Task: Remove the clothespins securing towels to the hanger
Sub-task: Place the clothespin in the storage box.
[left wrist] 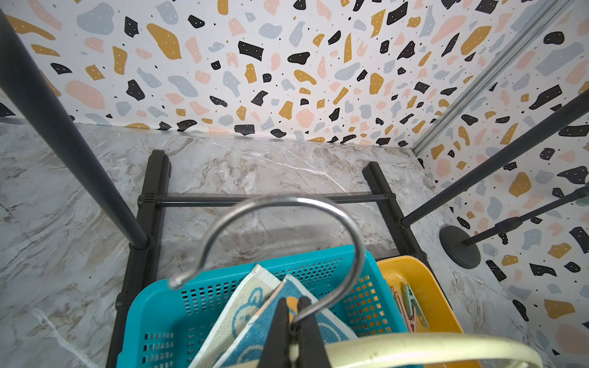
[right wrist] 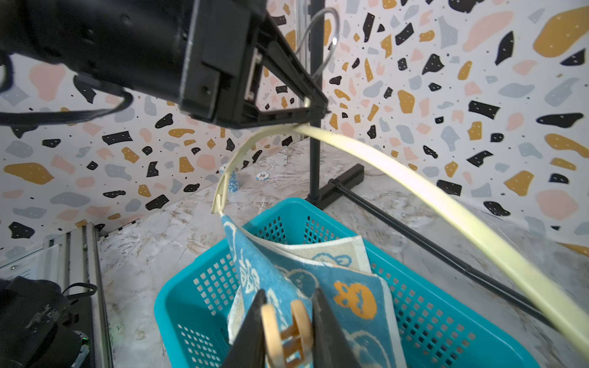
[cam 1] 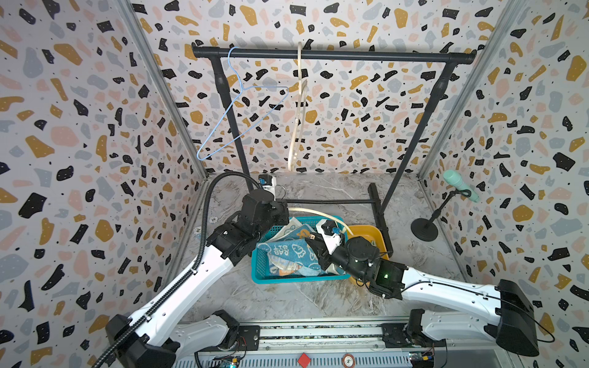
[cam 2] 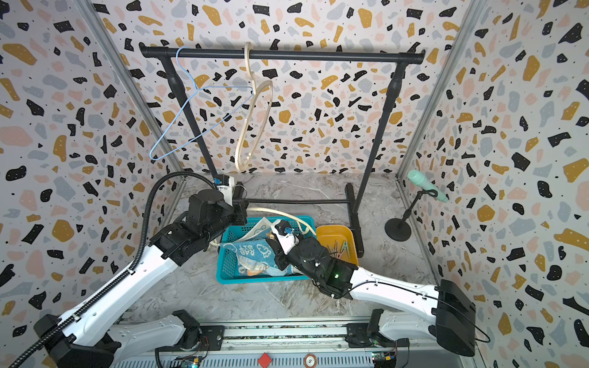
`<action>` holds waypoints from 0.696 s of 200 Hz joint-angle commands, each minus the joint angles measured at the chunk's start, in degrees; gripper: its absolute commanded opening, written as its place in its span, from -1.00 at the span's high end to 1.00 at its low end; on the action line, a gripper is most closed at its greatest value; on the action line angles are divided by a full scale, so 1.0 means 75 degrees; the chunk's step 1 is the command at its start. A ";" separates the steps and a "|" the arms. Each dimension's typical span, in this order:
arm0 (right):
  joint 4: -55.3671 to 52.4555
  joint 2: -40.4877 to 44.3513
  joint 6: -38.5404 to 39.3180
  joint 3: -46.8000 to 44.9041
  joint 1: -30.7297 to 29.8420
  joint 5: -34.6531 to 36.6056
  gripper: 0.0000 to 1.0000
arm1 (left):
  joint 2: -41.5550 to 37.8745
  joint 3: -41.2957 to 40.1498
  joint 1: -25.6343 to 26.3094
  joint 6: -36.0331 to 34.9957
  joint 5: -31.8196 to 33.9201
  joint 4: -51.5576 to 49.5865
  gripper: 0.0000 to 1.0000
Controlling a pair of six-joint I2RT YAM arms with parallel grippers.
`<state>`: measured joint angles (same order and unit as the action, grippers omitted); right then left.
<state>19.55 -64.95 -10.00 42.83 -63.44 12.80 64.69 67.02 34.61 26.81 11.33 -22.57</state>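
Two claws are pinching. My left claw (left wrist: 293, 306) is clamped on the hook (left wrist: 350, 229). My right claw (right wrist: 289, 296) squeezes a peach peg (right wrist: 287, 334), bottom middle, by the towel (right wrist: 318, 267) over the basket (right wrist: 280, 205).

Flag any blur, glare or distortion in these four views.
Both top views: even light, sharp, but wide-angle bowing splays the wall corners and rack. Left wrist: the hook near the lens is soft with a glare streak; basket behind is sharp. Right wrist: the clothespin and hanger are soft; towel crisp.
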 commanded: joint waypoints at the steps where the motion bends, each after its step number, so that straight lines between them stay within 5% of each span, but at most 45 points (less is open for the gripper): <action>1: -0.0295 0.0549 -0.0460 -0.0189 0.0232 0.0216 1.00 | -0.0202 -0.0051 -0.0044 0.0012 0.0157 0.0574 1.00; 139: -0.1783 0.1957 -0.0744 -0.0523 0.0842 0.1179 1.00 | -0.0304 -0.0168 -0.0037 0.0074 0.0241 0.0644 1.00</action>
<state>10.28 -52.80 -14.57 39.00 -57.69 17.98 63.88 65.71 34.57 26.83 12.14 -21.34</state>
